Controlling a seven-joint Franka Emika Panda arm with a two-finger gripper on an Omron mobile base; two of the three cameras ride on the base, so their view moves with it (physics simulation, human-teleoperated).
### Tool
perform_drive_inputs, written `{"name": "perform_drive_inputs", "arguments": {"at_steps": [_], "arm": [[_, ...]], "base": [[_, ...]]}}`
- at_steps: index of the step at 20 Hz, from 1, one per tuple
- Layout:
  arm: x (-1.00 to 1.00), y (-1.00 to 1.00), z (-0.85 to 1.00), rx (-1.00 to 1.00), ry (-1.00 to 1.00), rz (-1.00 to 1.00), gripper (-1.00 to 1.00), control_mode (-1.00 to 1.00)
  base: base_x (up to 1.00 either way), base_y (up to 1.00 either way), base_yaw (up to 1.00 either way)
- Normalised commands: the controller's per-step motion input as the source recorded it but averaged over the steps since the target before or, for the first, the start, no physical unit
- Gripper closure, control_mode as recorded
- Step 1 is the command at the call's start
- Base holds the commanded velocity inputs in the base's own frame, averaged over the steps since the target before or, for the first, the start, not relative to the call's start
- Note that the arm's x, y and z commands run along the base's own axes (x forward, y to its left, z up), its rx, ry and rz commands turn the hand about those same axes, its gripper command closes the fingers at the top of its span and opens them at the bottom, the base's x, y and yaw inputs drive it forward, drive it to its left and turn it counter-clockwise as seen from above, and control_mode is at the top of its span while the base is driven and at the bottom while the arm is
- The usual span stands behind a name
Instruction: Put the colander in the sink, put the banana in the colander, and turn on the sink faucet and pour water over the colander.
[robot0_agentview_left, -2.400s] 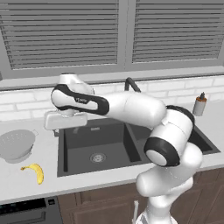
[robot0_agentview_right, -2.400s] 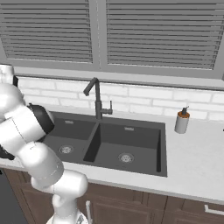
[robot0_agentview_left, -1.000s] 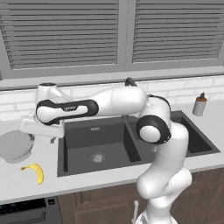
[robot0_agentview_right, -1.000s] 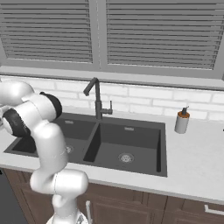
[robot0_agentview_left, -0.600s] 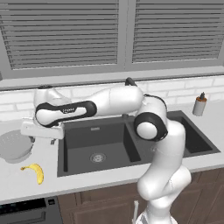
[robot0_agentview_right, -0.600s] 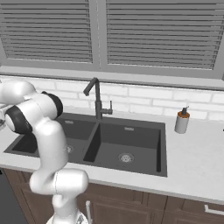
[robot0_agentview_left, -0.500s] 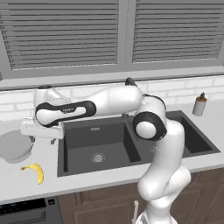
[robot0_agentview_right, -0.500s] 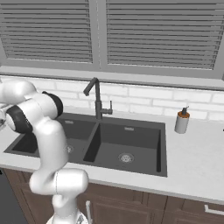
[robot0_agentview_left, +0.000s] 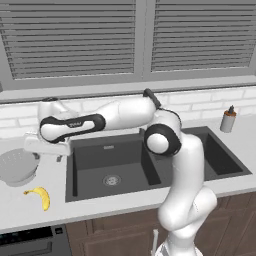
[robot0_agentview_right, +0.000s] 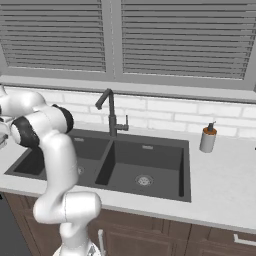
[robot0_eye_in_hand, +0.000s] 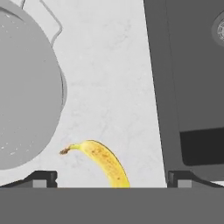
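Note:
The light grey colander (robot0_agentview_left: 17, 167) stands on the counter left of the dark double-basin sink (robot0_agentview_left: 125, 172). In front of it lies the yellow banana (robot0_agentview_left: 40, 196). My gripper (robot0_agentview_left: 46, 154) hangs open above the counter between the colander's right rim and the sink's left edge, holding nothing. Looking down from the hand, the colander (robot0_eye_in_hand: 26, 87) lies at left, the banana (robot0_eye_in_hand: 103, 162) at bottom centre and the sink (robot0_eye_in_hand: 192, 78) at right; my gripper (robot0_eye_in_hand: 111, 178) has its tips spread wide on either side of the banana. The gooseneck sink faucet (robot0_agentview_right: 111, 113) stands behind the sink's divider.
A brown-topped soap bottle (robot0_agentview_left: 228, 119) stands on the counter right of the sink, against the white brick backsplash. The counter's front edge runs just in front of the banana. My arm stretches across the left basin.
Since 2.4 s ago the arm has swung left from above the sink to the counter beside the colander. Over the last half second it has barely moved.

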Motion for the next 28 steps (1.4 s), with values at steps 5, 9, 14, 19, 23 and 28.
{"name": "perform_drive_inputs", "arguments": {"at_steps": [5,9,14,19,23,28], "arm": [[0.28,0.28,-0.22,-0.06,0.01,0.00,-1.00,-1.00],[0.27,0.31,-0.14,-0.03,0.00,0.00,-1.00,-1.00],[0.14,0.16,-0.13,0.00,0.00,0.00,-1.00,-1.00],[0.07,0.03,-0.20,0.00,0.00,0.00,-1.00,-1.00],[0.15,0.09,-0.28,0.00,0.00,0.00,-1.00,-1.00],[0.19,0.11,-0.33,0.00,0.00,0.00,-1.00,-1.00]], "base": [[0.00,0.00,0.00],[0.00,0.00,0.00],[0.00,0.00,0.00],[0.00,0.00,0.00],[0.00,0.00,0.00],[0.00,0.00,0.00]]}}
